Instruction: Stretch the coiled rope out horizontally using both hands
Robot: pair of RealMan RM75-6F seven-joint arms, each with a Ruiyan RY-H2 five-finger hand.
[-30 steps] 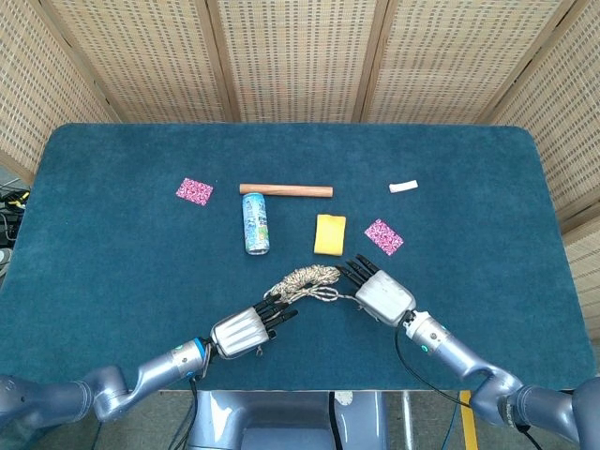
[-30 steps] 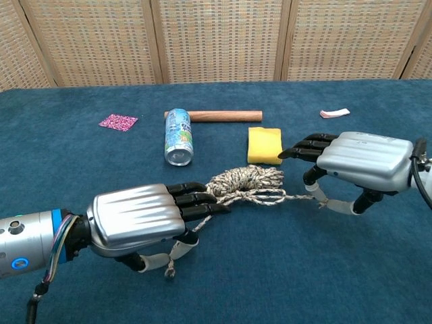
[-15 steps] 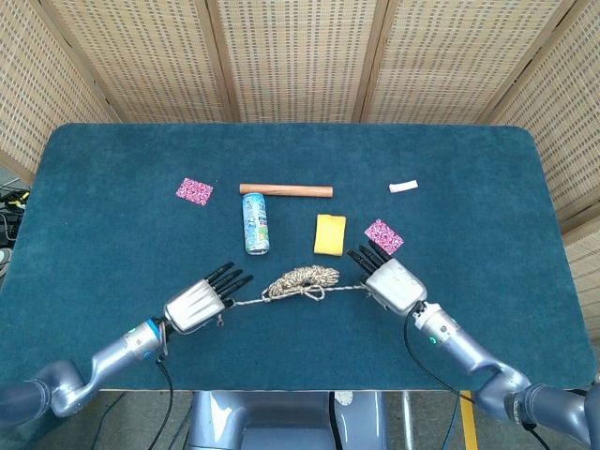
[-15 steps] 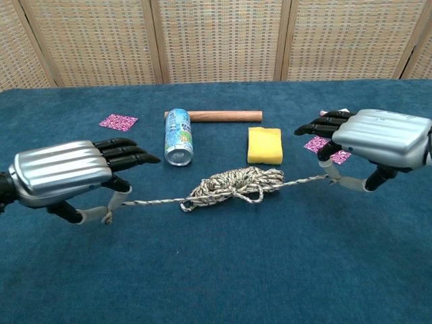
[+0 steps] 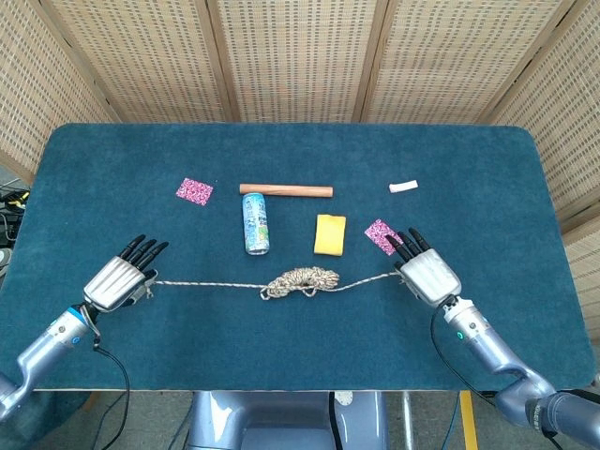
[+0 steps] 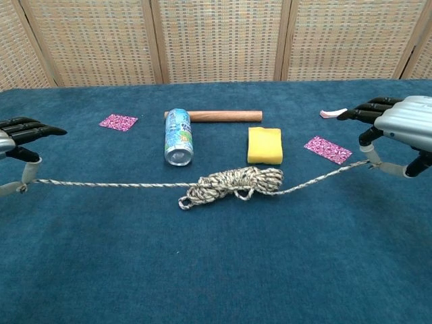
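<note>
A speckled beige rope [image 5: 300, 280] [image 6: 233, 184] lies on the blue table, its middle still bunched in a small coil, with a strand running out to each side. My left hand [image 5: 117, 278] [image 6: 17, 145] pinches the left end near the table's left front, other fingers spread. My right hand [image 5: 427, 272] [image 6: 398, 128] pinches the right end at the right front. Both strands hang nearly straight between coil and hands.
Behind the coil lie a drinks can [image 5: 255, 224] [image 6: 178, 136], a yellow sponge [image 5: 329, 234] [image 6: 264, 145] and a wooden stick [image 5: 285, 190] [image 6: 214, 115]. Pink patterned squares [image 5: 194, 190] [image 5: 380, 233] and a small white piece [image 5: 403, 187] lie further out.
Both hands have moved apart, the left far to the left and the right to the right. The rope has paid out on both sides and the coil has shrunk.
</note>
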